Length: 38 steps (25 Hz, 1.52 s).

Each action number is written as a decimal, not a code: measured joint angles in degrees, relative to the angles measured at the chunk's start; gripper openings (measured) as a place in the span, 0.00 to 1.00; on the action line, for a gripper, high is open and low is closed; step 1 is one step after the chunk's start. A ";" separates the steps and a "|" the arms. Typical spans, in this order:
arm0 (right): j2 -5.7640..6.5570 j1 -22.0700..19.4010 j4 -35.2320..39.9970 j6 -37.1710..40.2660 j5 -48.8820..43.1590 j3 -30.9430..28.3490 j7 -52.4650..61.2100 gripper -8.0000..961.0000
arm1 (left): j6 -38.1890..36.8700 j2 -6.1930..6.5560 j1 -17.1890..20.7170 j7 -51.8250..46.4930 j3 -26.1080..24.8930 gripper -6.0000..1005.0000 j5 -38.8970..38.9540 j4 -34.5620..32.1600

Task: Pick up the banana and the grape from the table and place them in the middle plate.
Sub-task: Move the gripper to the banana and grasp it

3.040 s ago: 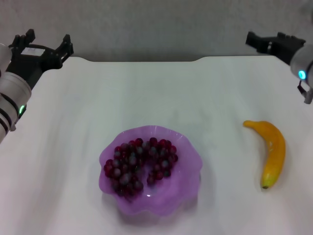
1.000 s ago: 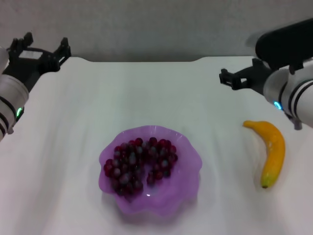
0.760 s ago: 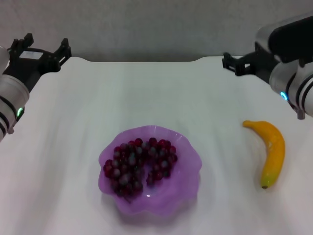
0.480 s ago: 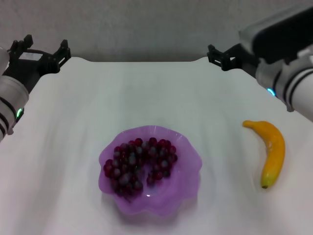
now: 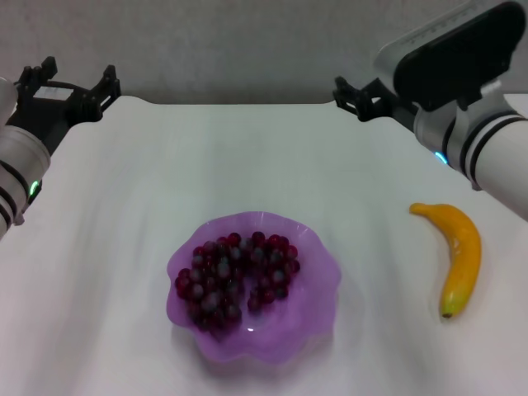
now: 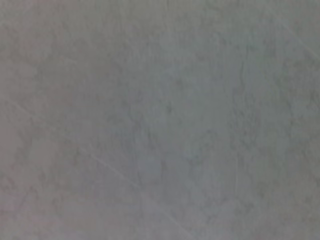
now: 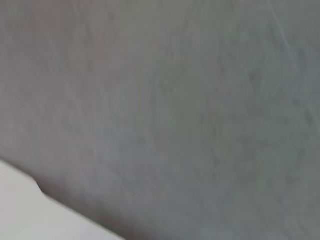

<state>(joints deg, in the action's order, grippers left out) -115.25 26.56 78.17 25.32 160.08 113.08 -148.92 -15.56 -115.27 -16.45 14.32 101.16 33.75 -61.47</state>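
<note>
At centre of tabletop: grape bunch already in lilac plate. Banana lies right, untouched. Right claw far-right, aloft, empty, spread unclear. Left claw parked far-left, open, empty.

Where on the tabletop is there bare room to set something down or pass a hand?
Bare table lies left of the middle plate, between plate and banana, and across the far half. The plate is crowded with the grape. The right pincer hovers at the far edge, the left pincer at the far-left corner.
</note>
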 joint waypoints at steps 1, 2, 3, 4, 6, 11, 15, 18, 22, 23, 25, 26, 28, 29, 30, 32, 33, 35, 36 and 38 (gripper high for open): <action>-0.06 -0.81 0.63 -1.58 0.02 0.03 1.32 0.87 | 0.00 0.00 0.00 0.00 0.00 0.87 0.00 0.01; -0.10 -1.49 0.88 -3.57 0.03 -0.05 3.40 0.87 | 0.00 0.00 0.00 0.00 0.00 0.87 0.00 0.01; -0.11 -1.98 0.86 -5.82 0.03 -0.36 5.86 0.87 | 0.00 0.00 0.00 0.00 0.00 0.87 0.00 0.02; -0.06 -2.46 0.68 -8.00 0.01 -0.87 8.50 0.86 | 0.00 -0.02 0.03 0.00 0.00 0.87 0.00 0.03; -0.01 -4.09 0.28 -12.93 -0.07 -2.65 12.68 0.86 | 0.00 -0.06 0.08 0.00 0.00 0.87 0.00 0.04; -0.14 -9.10 -2.94 -25.87 -0.23 -8.61 21.97 0.86 | -0.01 -0.16 0.11 0.00 0.00 0.87 0.00 0.04; -0.24 -10.47 -4.20 -26.13 -0.32 -9.15 24.62 0.86 | 0.00 -0.23 0.12 0.00 0.00 0.87 0.00 0.35; -0.38 -12.38 -2.15 -19.63 -0.32 -8.91 25.85 0.86 | 0.00 -0.26 0.17 0.00 0.13 0.87 -0.01 0.56; 0.00 -15.15 3.32 -5.57 -1.29 -5.57 24.97 0.86 | 0.03 -0.27 0.32 0.00 0.39 0.87 -0.06 0.62; 0.10 -15.96 5.63 -1.00 -1.42 -4.22 23.01 0.86 | 0.17 -0.26 0.40 0.00 0.35 0.87 -0.06 0.63; 0.23 -17.17 8.98 5.47 -0.16 -2.49 17.83 0.86 | 0.80 -0.26 0.51 0.00 0.20 0.87 -0.08 0.63; 0.28 -17.47 10.17 8.03 1.18 -1.75 14.89 0.86 | 1.10 -0.25 0.47 0.00 0.16 0.87 -0.07 0.63; 0.40 -17.28 10.83 12.32 3.79 -0.37 10.02 0.86 | 1.62 -0.21 0.26 0.00 0.13 0.87 -0.07 0.61; 0.42 -16.98 10.73 13.92 4.46 0.38 8.71 0.86 | 1.90 -0.17 0.04 0.00 0.11 0.87 -0.07 0.59; 0.44 -16.87 10.55 14.99 4.54 1.12 8.34 0.86 | 2.03 -0.14 -0.10 0.00 0.10 0.87 -0.07 0.59; 0.44 -16.70 9.43 16.21 4.54 2.70 8.22 0.86 | 2.09 -0.10 -0.18 0.00 0.09 0.87 -0.07 0.57; 0.42 -16.63 8.36 16.40 4.53 3.38 8.34 0.86 | 2.12 -0.05 -0.18 0.00 0.09 0.87 -0.06 0.57; 0.33 -16.47 5.66 16.55 4.54 4.52 8.71 0.86 | 2.16 -0.01 -0.19 0.02 0.10 0.88 -0.11 0.56; 0.28 -16.39 4.35 16.67 4.54 5.13 8.96 0.86 | 2.18 -0.01 -0.19 0.05 0.11 0.88 -0.15 0.56; 0.25 -16.29 3.09 17.34 4.54 6.38 9.56 0.86 | 2.26 0.01 -0.18 0.08 0.09 0.88 -0.15 0.56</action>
<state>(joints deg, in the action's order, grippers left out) -115.00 10.28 81.26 42.66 164.62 119.46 -139.37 -13.30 -115.26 -16.63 14.40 101.25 33.60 -60.91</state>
